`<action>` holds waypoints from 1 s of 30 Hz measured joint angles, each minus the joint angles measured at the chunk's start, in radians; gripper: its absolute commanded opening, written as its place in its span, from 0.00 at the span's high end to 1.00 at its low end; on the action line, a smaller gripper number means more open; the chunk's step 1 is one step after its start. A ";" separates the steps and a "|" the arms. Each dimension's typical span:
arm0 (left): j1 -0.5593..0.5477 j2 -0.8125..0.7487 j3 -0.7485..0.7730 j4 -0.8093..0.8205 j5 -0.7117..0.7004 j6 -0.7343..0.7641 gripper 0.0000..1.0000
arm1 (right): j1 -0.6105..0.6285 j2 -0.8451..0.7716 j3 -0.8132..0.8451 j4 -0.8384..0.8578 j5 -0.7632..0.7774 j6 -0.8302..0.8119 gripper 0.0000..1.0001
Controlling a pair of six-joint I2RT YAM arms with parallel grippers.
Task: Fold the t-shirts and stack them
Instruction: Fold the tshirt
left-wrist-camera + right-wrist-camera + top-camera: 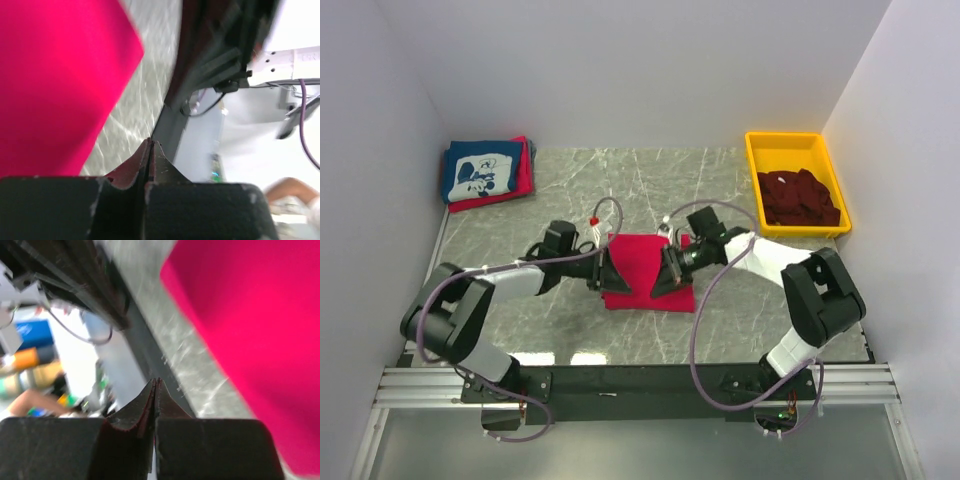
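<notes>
Top external view: a red t-shirt lies folded into a flat rectangle at the centre of the marble table. The left gripper is at its 9 o'clock edge and the right gripper at its 3 o'clock edge, so both arms crowd the cloth from either side.

There is open marble at 12 o'clock, running from the shirt back to the white walls. A narrower bare strip at 6 o'clock reaches the metal rail. Walls close in on the left, back and right.

At 10 o'clock, in the far corner, sits the stack: a navy t-shirt with a white print on top of a second red t-shirt, whose edge peeks out to the right. At 2 o'clock a yellow bin is tucked against the right wall, with maroon t-shirts heaped in its near half and its far half bare.

On the left wrist camera, the left gripper is clenched tight, fingers pressed together with nothing between them. The red t-shirt lies at its 10 o'clock with marble in between. On the right wrist camera, the right gripper is likewise clamped on nothing, and the red t-shirt is at 2 o'clock, clear of the tips.
</notes>
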 measured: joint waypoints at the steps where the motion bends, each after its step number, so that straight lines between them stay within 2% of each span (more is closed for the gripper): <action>1: -0.011 0.016 -0.019 0.017 0.004 -0.024 0.99 | 0.028 0.000 -0.037 0.026 -0.010 0.025 1.00; 4: -0.033 0.089 -0.051 0.058 0.002 -0.080 0.99 | 0.061 0.018 -0.095 0.085 -0.021 0.079 1.00; 8: -0.033 0.210 -0.035 0.096 -0.009 -0.093 0.99 | 0.041 0.134 -0.076 0.151 -0.013 0.089 1.00; 12: -0.030 0.362 0.035 0.046 -0.055 -0.023 0.99 | -0.001 0.243 -0.076 0.164 0.045 0.059 1.00; 16: -0.013 0.424 0.098 -0.004 0.002 0.032 0.99 | -0.047 0.296 -0.069 0.128 0.041 0.038 1.00; 21: 0.020 0.402 0.109 -0.071 0.023 0.125 0.96 | -0.074 0.296 0.004 -0.008 0.069 -0.055 1.00; 26: 0.071 0.212 0.119 -0.284 0.011 0.327 0.95 | -0.137 0.163 0.077 -0.177 0.099 -0.189 1.00; 30: 0.091 0.171 0.253 -0.295 0.002 0.360 0.94 | -0.187 0.110 0.229 -0.139 0.079 -0.166 1.00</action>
